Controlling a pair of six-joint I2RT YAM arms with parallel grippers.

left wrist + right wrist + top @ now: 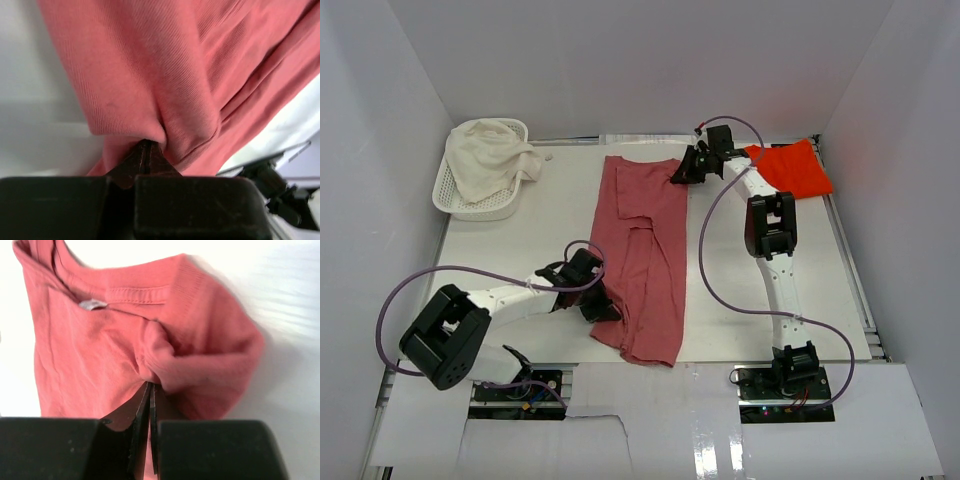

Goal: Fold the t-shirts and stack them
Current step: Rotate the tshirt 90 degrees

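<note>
Nearest the arms, the left tool (pixel 145 146) is clenched on the rose-red t-shirt (pixel 645 250). A pinch of fabric is gathered between its closed fingers at the garment's left side, close to the near edge of the counter (pixel 520 250). From there the shirt is laid out as a long, narrow strip running away toward the far edge, roughly along the middle of the counter. Its sides appear to be turned in, so a lengthwise fold is judged to be done.

At the far end the right tool (pixel 150 386) is likewise clamped shut on the same shirt. A bunched fold is gripped beside the collar (pixel 140 292), with the neck label (pixel 92 303) showing just beyond it. The garment is thus held at both ends, probably so that it can be kept taut and squared, or so that one end can be carried over the other without the cloth slumping.

Farther off, near the far right corner, the orange-red t-shirt (pixel 795 168) is set as a compact bundle, well apart from the fold in hand. In the far left corner a white basket (pixel 455 195) is placed, holding a crumpled white cloth (pixel 490 160).
</note>
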